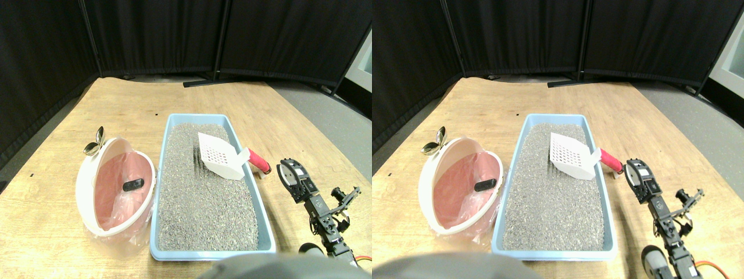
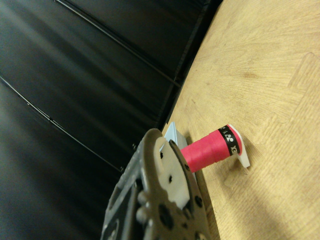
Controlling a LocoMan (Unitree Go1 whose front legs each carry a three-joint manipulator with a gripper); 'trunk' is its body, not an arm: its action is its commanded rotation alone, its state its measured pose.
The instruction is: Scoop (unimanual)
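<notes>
I find the scoop [image 1: 220,155] lying in the far right part of the litter tray [image 1: 160,247], its white slotted blade flat on the grey litter [image 1: 203,203] and its red wrapped handle [image 1: 258,161] sticking out over the tray's right rim. In the wrist view the handle [image 2: 207,151] shows just past the jaw frame, with its white end tab beyond.

My right tool [image 1: 289,172] sits just beside the handle's free end, apart from it, outside the tray. I cannot tell from either view whether its jaws are spread or pressed together.

Left of the tray stands a white bin [image 1: 87,197] with a pink liner; a dark object [image 1: 133,185] lies inside it. All rest on the wooden bench [image 1: 116,104].

Risks, in my judgement: the handle overhangs the rim unsupported, so a glancing approach could push it and swing the blade across the litter. A grip too near the end tab may let the scoop pivot under load.
</notes>
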